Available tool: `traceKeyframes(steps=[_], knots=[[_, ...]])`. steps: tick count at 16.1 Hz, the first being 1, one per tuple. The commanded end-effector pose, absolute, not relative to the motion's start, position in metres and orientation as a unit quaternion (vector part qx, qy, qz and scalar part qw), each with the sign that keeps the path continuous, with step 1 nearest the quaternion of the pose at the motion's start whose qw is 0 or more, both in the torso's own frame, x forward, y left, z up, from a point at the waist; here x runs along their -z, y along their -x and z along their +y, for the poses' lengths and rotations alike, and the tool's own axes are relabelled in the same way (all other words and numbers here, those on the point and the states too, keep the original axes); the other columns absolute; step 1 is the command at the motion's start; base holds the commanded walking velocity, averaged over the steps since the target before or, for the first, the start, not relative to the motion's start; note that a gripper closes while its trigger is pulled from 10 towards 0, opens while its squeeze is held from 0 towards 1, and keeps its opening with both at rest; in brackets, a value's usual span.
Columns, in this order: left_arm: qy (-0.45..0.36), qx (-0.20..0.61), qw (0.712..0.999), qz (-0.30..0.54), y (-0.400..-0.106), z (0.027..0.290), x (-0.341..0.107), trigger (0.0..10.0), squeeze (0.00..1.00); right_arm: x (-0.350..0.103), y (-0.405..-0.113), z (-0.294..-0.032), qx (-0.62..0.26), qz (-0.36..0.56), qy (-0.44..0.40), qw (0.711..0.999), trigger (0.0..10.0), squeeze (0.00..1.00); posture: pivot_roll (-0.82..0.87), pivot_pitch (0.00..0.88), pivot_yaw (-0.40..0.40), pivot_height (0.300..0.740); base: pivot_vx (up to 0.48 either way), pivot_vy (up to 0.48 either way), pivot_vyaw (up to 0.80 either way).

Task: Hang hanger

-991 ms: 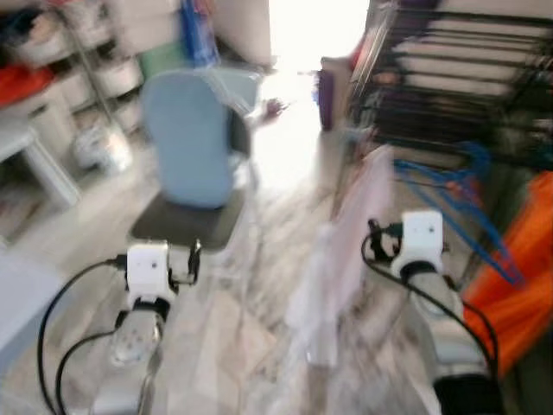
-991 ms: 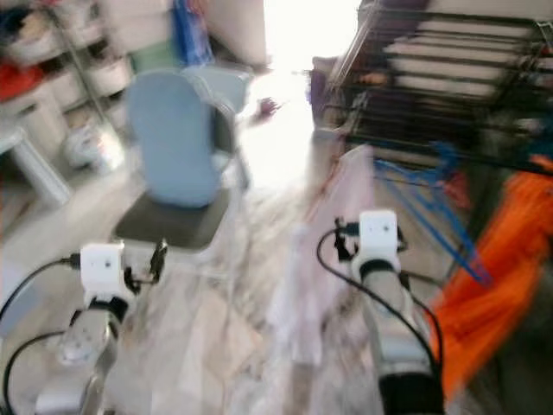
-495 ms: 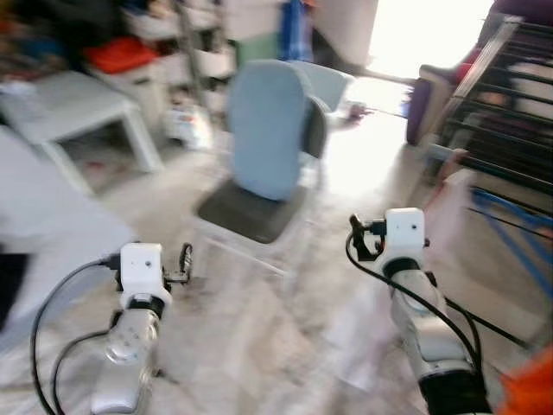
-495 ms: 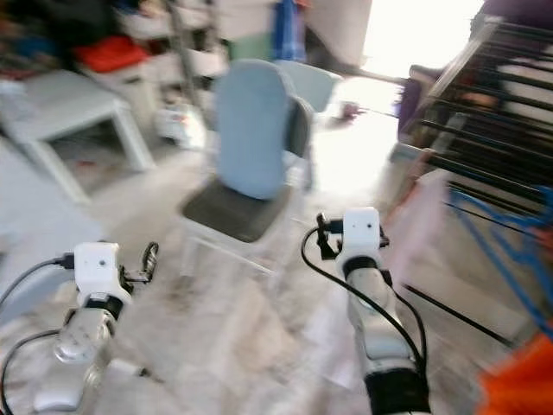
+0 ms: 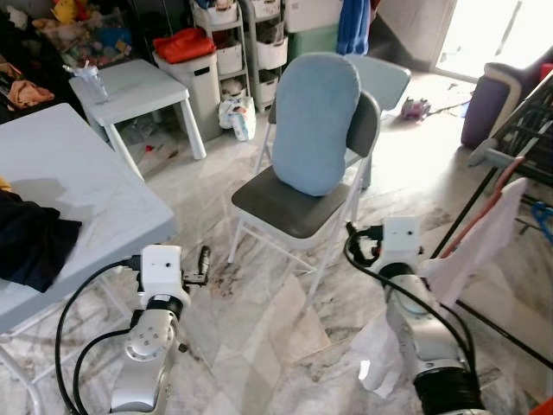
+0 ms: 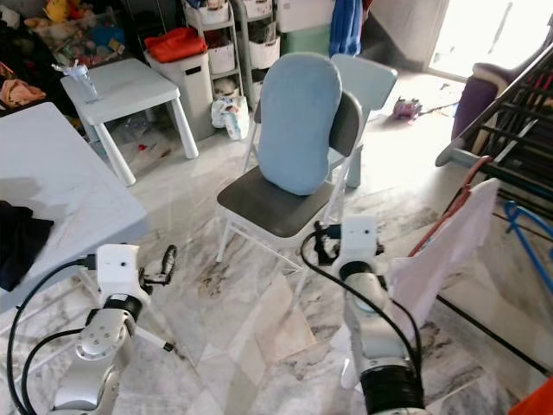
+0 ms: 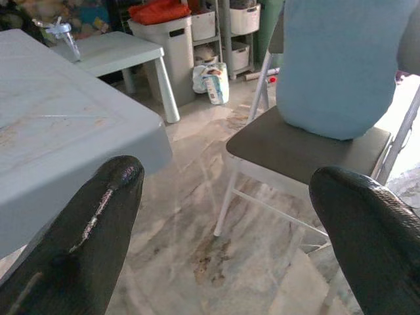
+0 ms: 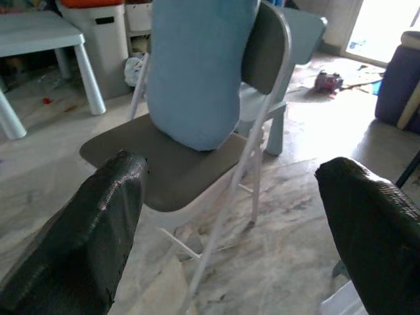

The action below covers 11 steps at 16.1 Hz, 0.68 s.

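Note:
A blue hanger point(image 6: 527, 235) shows in part at the far right edge, by the dark drying rack point(image 5: 521, 131). A pale pink garment point(image 5: 478, 245) on a reddish bar point(image 6: 452, 204) hangs from the rack's near end, just right of my right arm. My left gripper point(image 7: 230, 176) is open with nothing between its fingers, low over the floor beside the white table point(image 5: 73, 186). My right gripper point(image 8: 233, 167) is open too and points at the folding chair point(image 5: 289, 206) with the blue cushion point(image 5: 316, 121).
A dark garment point(image 5: 30, 242) lies on the white table at my left. A small white table point(image 5: 130, 85), storage drawers point(image 5: 251, 43) and a bin with a red top point(image 5: 186, 45) stand behind. A purple pouf point(image 5: 482, 102) sits at the back right. Marble floor lies ahead.
The camera has swung left: the rack, blue hangers and orange cloth slid to the right edge, and the chair slid to the middle and more of the tables came into view. Both arms keep their pose.

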<state>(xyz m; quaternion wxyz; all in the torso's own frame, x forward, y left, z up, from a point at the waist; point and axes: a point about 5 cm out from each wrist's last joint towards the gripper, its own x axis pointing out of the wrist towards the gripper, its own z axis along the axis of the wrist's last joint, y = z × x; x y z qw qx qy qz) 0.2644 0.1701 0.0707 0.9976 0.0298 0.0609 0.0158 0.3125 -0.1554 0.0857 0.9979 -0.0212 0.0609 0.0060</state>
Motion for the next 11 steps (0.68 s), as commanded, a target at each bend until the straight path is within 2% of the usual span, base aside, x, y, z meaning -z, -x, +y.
traceKeyframes(steps=[1,11], knots=[[-0.036,-0.028,0.997,0.059,-0.2659,0.1776,-0.073,10.0,0.0,-0.093,-0.3173,-0.1484,-0.018,0.046,0.015,0.999,10.0,0.0,-0.04,0.0,0.02,0.74,-0.247,0.0,0.0],[-0.034,-0.025,0.997,0.064,-0.2673,0.1739,-0.0717,10.0,0.0,-0.092,-0.318,-0.1501,-0.024,0.046,0.015,0.999,10.0,0.0,-0.04,0.0,0.019,0.74,-0.283,0.0,0.0]])
